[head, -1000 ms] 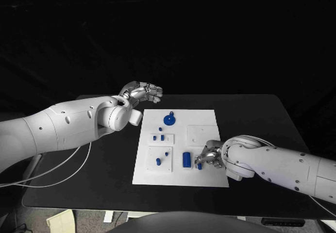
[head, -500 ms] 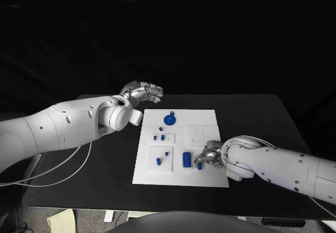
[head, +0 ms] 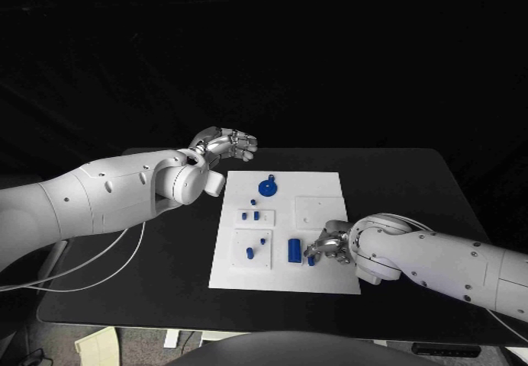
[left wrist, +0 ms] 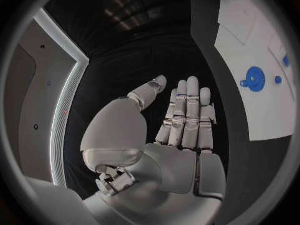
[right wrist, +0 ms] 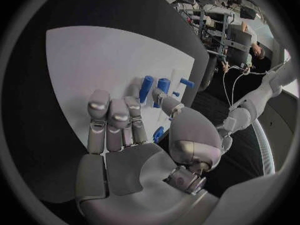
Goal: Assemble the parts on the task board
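Two robot hands are mine, and from the head view only one is working. My right robot hand [head: 329,245] is down on the near right part of the task board [head: 319,187], fingers bunched at a small blue part [head: 313,260] just beside the upright blue cylinder [head: 294,250]. Whether that part is truly pinched or only touched I cannot tell from here. My left robot hand [head: 226,144] hangs off the board's far left corner over the black table [head: 407,175], fingers curled, holding nothing. The board is a flat, matte white plate with raised square pads; a round blue disc with a small tab [head: 268,187] lies at its far end.

At the left wrist, that robot hand [left wrist: 181,120] shows fingers straight and close together, bare metal and smooth white shell, nothing in them; the blue disc [left wrist: 254,77] sits well apart on the white board [left wrist: 262,115].

At the right wrist, my fingers [right wrist: 112,122] lie curved over the board [right wrist: 87,65], with a small blue piece [right wrist: 159,133] by the thumb and two stubby blue cylinders [right wrist: 154,88] beyond. I judge the parts to be hard, slick plastic, so I should keep the pinch light, hold the piece upright and lower it straight, without nudging the neighbouring cylinder.
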`<move>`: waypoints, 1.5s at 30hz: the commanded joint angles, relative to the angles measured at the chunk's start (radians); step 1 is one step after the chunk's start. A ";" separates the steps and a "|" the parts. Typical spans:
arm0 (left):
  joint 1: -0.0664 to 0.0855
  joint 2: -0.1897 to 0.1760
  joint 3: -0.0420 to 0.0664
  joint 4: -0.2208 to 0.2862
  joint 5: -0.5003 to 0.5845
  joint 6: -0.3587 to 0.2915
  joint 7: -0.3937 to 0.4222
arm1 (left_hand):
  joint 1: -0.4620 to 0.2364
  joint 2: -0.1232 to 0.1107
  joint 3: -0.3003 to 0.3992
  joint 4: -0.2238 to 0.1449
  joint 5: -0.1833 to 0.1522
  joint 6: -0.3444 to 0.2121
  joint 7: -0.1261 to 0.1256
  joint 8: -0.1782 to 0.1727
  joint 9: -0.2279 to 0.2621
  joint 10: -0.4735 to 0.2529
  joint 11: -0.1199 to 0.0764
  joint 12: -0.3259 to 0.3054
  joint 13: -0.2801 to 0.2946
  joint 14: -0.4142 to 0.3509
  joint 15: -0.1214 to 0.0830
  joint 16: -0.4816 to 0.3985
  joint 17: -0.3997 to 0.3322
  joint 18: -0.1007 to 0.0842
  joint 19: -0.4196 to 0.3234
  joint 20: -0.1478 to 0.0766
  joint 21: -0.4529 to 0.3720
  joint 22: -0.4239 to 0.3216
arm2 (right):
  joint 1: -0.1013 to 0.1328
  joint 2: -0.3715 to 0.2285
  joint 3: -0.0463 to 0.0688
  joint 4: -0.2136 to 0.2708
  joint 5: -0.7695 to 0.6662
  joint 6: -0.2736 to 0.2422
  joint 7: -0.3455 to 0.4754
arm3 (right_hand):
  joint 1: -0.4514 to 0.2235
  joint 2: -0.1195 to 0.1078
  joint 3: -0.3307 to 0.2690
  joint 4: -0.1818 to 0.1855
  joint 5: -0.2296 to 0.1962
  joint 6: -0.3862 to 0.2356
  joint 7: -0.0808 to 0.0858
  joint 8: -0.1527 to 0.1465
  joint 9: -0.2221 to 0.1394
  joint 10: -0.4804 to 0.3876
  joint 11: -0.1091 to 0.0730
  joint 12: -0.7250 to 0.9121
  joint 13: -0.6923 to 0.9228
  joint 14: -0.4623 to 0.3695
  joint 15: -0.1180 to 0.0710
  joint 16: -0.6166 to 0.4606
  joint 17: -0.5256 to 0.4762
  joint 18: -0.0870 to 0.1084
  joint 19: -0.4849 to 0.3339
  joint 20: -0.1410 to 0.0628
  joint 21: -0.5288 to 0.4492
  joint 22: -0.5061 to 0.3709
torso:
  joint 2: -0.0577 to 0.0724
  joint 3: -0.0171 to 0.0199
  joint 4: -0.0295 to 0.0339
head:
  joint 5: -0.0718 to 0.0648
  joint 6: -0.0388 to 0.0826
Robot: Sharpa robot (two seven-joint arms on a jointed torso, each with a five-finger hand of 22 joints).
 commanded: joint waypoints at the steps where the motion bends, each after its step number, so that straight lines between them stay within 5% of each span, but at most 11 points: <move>1: 0.001 0.001 0.001 0.002 0.004 0.013 0.006 | -0.009 -0.003 0.001 0.007 -0.006 -0.007 -0.001 0.006 -0.001 -0.007 0.000 -0.001 -0.002 0.007 0.000 -0.006 0.002 0.008 0.008 0.000 -0.004 0.001 | -0.001 0.001 0.000 0.005 -0.005 -0.004 0.024 | -0.010 -0.003 -0.006 0.000 -0.001 -0.002 0.006 -0.003 0.002 -0.005 0.000 -0.005 -0.001 0.000 -0.004 -0.007 -0.002 0.043 -0.002 -0.006 0.000 -0.001 | 0.000 0.0004 0.0000 | 0.001 0.000; 6: 0.001 0.001 0.001 0.001 0.004 0.012 0.006 | -0.009 -0.003 0.001 0.007 -0.006 -0.007 -0.001 0.006 -0.001 -0.006 0.000 -0.001 -0.002 0.007 0.000 -0.006 0.002 0.008 0.008 0.000 -0.004 0.001 | -0.001 -0.008 0.000 0.012 -0.005 -0.004 0.031 | -0.009 -0.005 -0.008 -0.001 -0.001 -0.002 0.006 -0.004 0.002 -0.005 0.000 -0.005 -0.001 -0.001 -0.004 -0.007 -0.002 0.043 -0.002 -0.007 -0.001 -0.001 | 0.000 0.0007 0.0003 | 0.001 0.000; 16: 0.001 0.000 0.001 0.001 0.004 0.013 0.007 | -0.009 -0.003 0.001 0.007 -0.006 -0.007 -0.001 0.007 -0.001 -0.006 0.000 -0.001 -0.001 0.007 0.000 -0.007 0.003 0.008 0.008 0.000 -0.004 0.001 | -0.001 -0.054 0.000 0.046 0.012 0.019 0.085 | 0.005 -0.068 -0.028 -0.011 -0.001 -0.011 0.008 -0.007 0.000 -0.018 0.001 -0.020 -0.008 -0.002 -0.004 -0.009 -0.002 0.043 -0.003 -0.012 -0.004 -0.004 | 0.000 0.0012 -0.0003 | 0.001 0.001; 24: 0.001 -0.001 0.001 0.001 0.004 0.013 0.006 | -0.009 -0.004 0.001 0.007 -0.006 -0.007 -0.001 0.007 -0.001 -0.006 -0.001 -0.001 -0.001 0.007 0.000 -0.008 0.004 0.008 0.008 0.000 -0.004 0.002 | -0.002 -0.085 0.000 0.072 -0.001 0.033 0.091 | 0.021 -0.081 -0.041 -0.018 -0.001 -0.013 0.008 -0.007 0.000 -0.022 0.002 -0.022 -0.008 -0.002 -0.004 -0.010 -0.002 0.043 -0.003 -0.015 -0.005 -0.006 | 0.000 0.0009 -0.0012 | 0.002 0.001; 31: 0.001 -0.001 0.001 0.002 0.004 0.013 0.006 | -0.008 -0.003 0.001 0.007 -0.006 -0.007 -0.001 0.007 -0.001 -0.005 -0.001 0.000 -0.001 0.007 0.000 -0.008 0.004 0.008 0.008 0.000 -0.005 0.002 | -0.009 -0.090 0.000 0.080 -0.003 0.047 0.092 | 0.044 -0.069 -0.054 -0.032 -0.001 -0.013 0.008 -0.005 0.002 -0.019 0.002 -0.019 -0.005 -0.001 -0.004 -0.010 -0.002 0.043 -0.003 -0.016 -0.006 -0.007 | 0.000 0.0011 -0.0007 | 0.000 0.001; 45: 0.001 -0.001 0.000 0.002 0.004 0.013 0.005 | -0.008 -0.004 0.001 0.007 -0.006 -0.006 -0.001 0.007 -0.001 -0.004 -0.001 0.000 -0.001 0.007 0.000 -0.009 0.006 0.008 0.008 0.000 -0.005 0.002 | -0.018 -0.084 0.000 0.077 -0.031 0.044 0.081 | 0.090 0.001 -0.063 -0.065 -0.001 -0.008 0.007 -0.001 0.002 -0.012 0.000 -0.014 -0.001 -0.001 -0.005 -0.011 -0.001 0.043 -0.005 -0.014 -0.005 -0.008 | 0.000 -0.0006 0.0006 | -0.003 0.000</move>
